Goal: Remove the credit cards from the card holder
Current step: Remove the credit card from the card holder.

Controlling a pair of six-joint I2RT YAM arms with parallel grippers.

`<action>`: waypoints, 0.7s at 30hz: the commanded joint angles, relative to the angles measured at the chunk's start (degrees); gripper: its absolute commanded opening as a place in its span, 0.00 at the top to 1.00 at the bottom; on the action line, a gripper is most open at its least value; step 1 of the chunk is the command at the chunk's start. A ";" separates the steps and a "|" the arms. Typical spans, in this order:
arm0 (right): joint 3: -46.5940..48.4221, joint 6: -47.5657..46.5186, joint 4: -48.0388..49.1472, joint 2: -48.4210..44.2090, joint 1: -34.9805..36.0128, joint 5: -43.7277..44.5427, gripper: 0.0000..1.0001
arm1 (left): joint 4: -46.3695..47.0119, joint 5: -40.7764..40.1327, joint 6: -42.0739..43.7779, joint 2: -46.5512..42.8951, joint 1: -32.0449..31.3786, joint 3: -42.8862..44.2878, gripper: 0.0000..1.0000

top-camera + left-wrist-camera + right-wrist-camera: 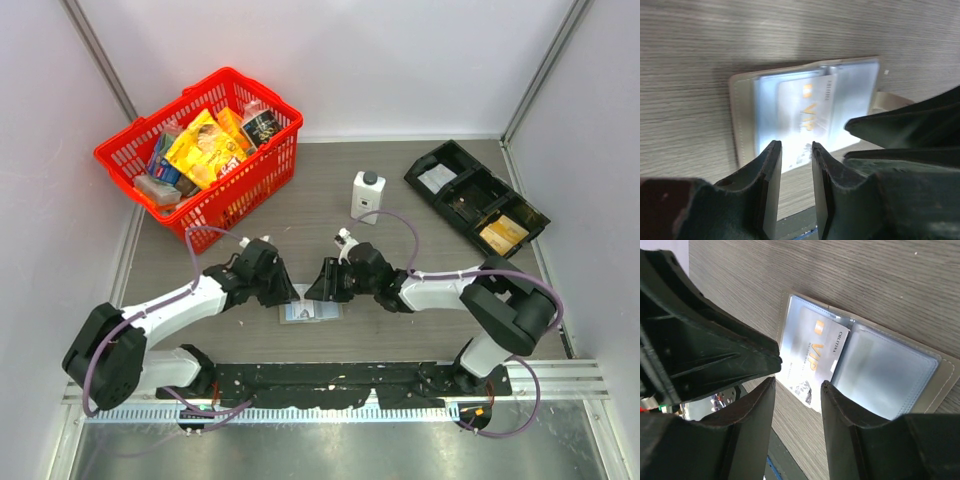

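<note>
You're looking at a taupe card holder (742, 125), its inside shining frosty pale blue. The grey-white card (805, 107) in it is showing gold "VIP" lettering and a gold chip. The table (715, 40) is showing grey wood grain, and the basket (255, 190) is glowing red.

In the top view the left gripper (289, 296) and right gripper (318, 292) hide only the upper edge of the card holder (312, 314). Small print on the VIP card (812, 352) is blurred.

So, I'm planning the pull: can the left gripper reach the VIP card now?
Probably yes: the card holder lies open and the VIP card sits just ahead of the open left gripper.
</note>
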 commanded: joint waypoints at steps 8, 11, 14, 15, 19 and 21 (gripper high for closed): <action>-3.64 5.38 12.71 5.25 -1.31 -2.62 0.55 | 10.14 7.46 -5.44 2.05 6.33 -9.20 0.69; -4.17 6.87 16.23 7.63 -1.75 -4.47 0.55 | 10.67 7.90 -5.71 2.05 6.95 -9.82 0.70; -4.61 8.11 20.09 9.91 -1.93 -5.96 0.60 | 10.85 8.08 -5.80 1.97 7.21 -10.17 0.70; -4.78 8.54 20.45 10.35 -2.02 -6.40 0.60 | 10.85 8.16 -5.80 1.97 7.30 -10.17 0.70; -5.23 9.51 23.09 11.76 -2.45 -7.20 0.66 | 10.85 8.34 -5.80 2.05 7.30 -10.08 0.71; -5.66 9.86 24.05 11.94 -2.72 -7.46 0.70 | 10.85 8.25 -5.80 1.97 7.39 -10.08 0.71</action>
